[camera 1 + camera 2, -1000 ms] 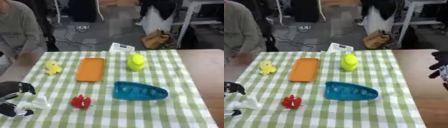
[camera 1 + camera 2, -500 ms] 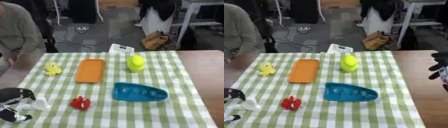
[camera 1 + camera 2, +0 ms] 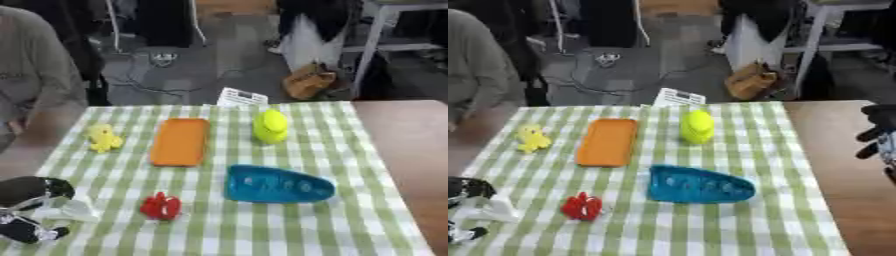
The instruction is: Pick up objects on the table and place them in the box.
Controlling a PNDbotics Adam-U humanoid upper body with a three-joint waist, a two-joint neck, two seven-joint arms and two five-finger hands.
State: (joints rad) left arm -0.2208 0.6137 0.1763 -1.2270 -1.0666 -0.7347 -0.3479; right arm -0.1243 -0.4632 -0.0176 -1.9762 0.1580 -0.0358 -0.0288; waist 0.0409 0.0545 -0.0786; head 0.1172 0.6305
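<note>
Near the left hand (image 3: 35, 207) lies a small red toy (image 3: 162, 206); beyond it a blue tray (image 3: 276, 184), flat orange tray (image 3: 180, 141), yellow duck (image 3: 103, 138), upright yellow-green bottle (image 3: 270, 126)

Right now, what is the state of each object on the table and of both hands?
Small yellow toy: on the cloth, untouched.
Orange tray: lying flat, nothing in it.
Yellow-green toy: standing upright.
Blue dish: lying flat, free.
Red toy: on the cloth, free.
Left hand: low at the left edge, holding nothing.
Right hand: at the right edge, fingers open, holding nothing.
</note>
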